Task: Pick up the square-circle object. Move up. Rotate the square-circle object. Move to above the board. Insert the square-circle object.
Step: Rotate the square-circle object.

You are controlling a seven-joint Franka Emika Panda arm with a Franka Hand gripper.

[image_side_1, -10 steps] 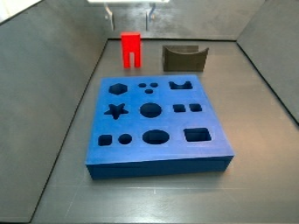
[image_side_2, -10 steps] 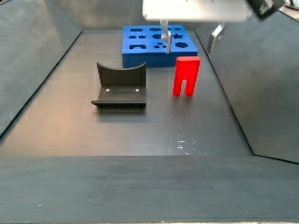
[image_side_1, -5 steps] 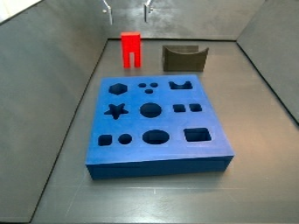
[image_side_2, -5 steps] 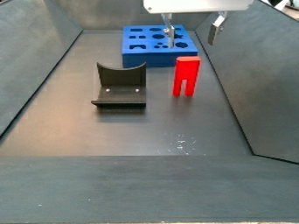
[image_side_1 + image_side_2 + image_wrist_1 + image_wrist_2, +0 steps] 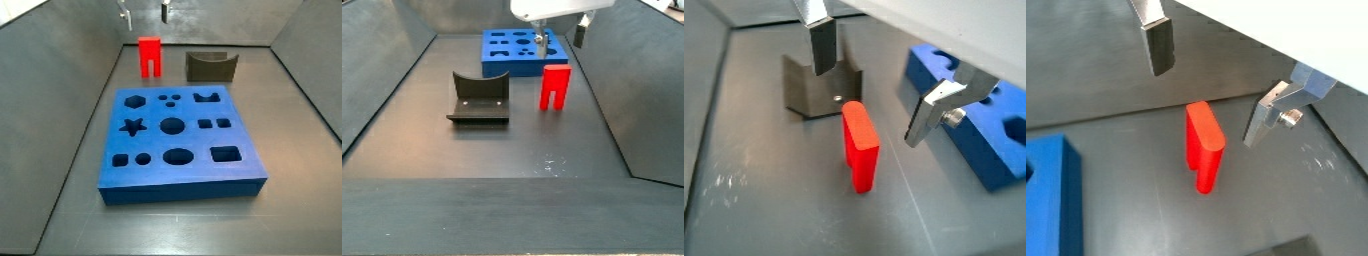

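The red square-circle object [image 5: 150,56] stands upright on the floor beyond the far end of the board, its two legs down; it also shows in the other views [image 5: 555,86] [image 5: 859,147] [image 5: 1204,145]. The blue board [image 5: 174,135] [image 5: 516,50] lies flat with its cut-outs facing up. My gripper [image 5: 875,78] [image 5: 1212,80] hangs open above the red piece, one finger [image 5: 820,48] on each side of it and higher than its top, touching nothing. Only the fingertips [image 5: 127,17] show in a side view, and the gripper [image 5: 561,36] sits high in the other.
A dark olive-brown notched holder [image 5: 210,66] [image 5: 478,97] [image 5: 818,90] stands beside the red piece, away from the board. Grey walls close in the floor on the sides and back. A board corner [image 5: 1050,195] shows in a wrist view.
The open gripper has shifted upward in both side views, so less of its fingers shows. The red piece, board and holder have not moved.
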